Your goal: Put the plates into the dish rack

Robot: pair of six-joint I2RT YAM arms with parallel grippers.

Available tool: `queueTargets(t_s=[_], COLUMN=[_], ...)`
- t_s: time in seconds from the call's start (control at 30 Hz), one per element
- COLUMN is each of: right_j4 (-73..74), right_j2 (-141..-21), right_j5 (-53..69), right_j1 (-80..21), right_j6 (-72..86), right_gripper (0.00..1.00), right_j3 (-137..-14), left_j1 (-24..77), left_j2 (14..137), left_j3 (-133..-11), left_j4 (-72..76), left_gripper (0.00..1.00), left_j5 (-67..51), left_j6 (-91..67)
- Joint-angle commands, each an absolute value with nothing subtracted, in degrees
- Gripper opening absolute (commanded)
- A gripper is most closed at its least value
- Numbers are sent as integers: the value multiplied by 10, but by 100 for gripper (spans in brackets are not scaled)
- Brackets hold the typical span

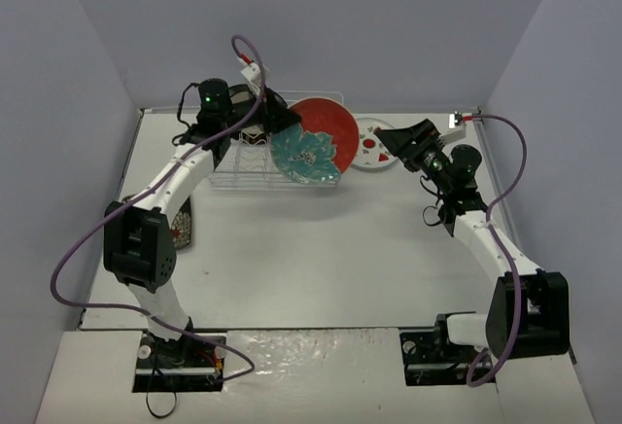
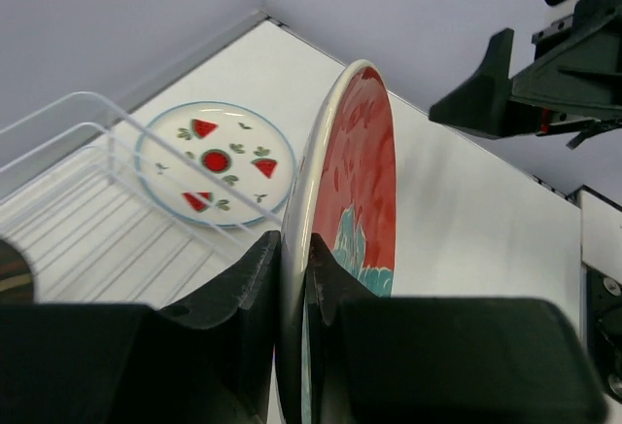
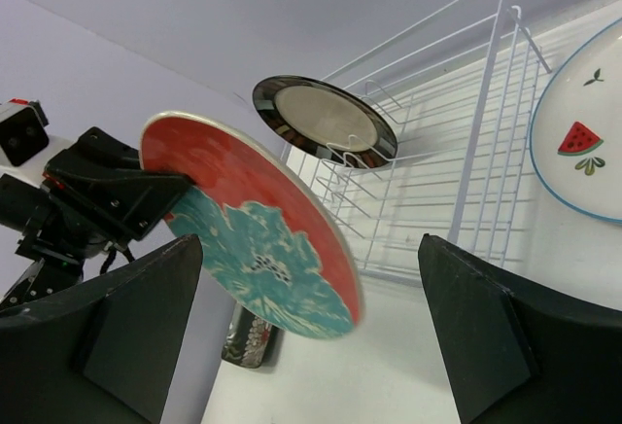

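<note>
The round red-and-teal plate (image 2: 362,176) is pinched at its rim by the left claw (image 2: 292,245). The two black fingers (image 2: 255,273) are pressed against opposite faces of the plate, with only the thickness of the plate between them. The plate is held on edge and tilted, off the white surface (image 1: 321,259), at the right end of the clear wire-frame dish rack (image 1: 255,169). Whether the plate touches the rack wires cannot be told.

The right claw (image 1: 400,142) is spread wide and nothing is gripped in it. It is positioned just to the right of the held plate and apart from it. In the top view it stands over the right edge of the round white plate with red spots (image 1: 372,144).

The white plate is laid flat on the surface, just beside the right end of the rack and outside it. Red watermelon-slice marks and a thin blue rim line are seen on it in the left wrist view.

The round black-rimmed plate with beige centre (image 3: 326,121) is located inside the rack, where it is propped at a slant among the upright prongs.

The rounded-square black plate with white floral pattern (image 1: 183,226) is found on the surface at the left side, well apart from the rack, and is partly hidden under the left arm. Whether it lies flat cannot be told
</note>
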State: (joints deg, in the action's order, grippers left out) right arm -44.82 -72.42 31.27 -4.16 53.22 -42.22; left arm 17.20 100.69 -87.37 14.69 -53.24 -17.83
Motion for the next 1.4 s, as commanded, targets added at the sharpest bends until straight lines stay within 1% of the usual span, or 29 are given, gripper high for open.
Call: queueTargets(t_s=[0.0, 0.13, 0.2, 0.3, 0.4, 0.47, 0.63, 0.73, 0.93, 1.1, 1.37], right_j4=[-499, -501, -496, -484, -475, -472, -458, -445, -415, -402, -376], right_j2=[-762, -790, -797, -813, -831, -840, -849, -849, -850, -853, -863], right_j5=[308, 311, 310, 306, 303, 305, 299, 292, 276, 274, 271], right_j1=[-46, -47, -47, -46, -47, -47, -49, -49, -49, -49, -49], right_j6=[534, 536, 531, 522, 516, 513, 501, 490, 470, 461, 445], right_gripper=[91, 91, 91, 91, 91, 90, 89, 89, 88, 88, 87], right_j3=[-461, -473, -479, -490, -503, -508, -522, -528, -544, -554, -572], left_j1=[115, 76, 64, 42, 22, 5, -36, -41, -46, -46, -51], left_j2=[978, 992, 992, 1001, 1023, 1037, 1075, 1091, 1115, 1128, 1139], left_j3=[-965, -1006, -1008, -1016, -1045, -1063, -1109, -1128, -1115, -1122, -1094], left_j4=[306, 272, 286, 296, 290, 311, 367, 392, 478, 479, 461], left_gripper=[0, 0, 0, 0, 0, 0, 0, 0, 0, 0, 0], left_j5=[-588, -606, -615, -662, -745, -777, -811, -819, -816, -819, -814], left_j6=[-212, -167, -141, -81, -22, -18, -18, -20, -19, 13, 106])
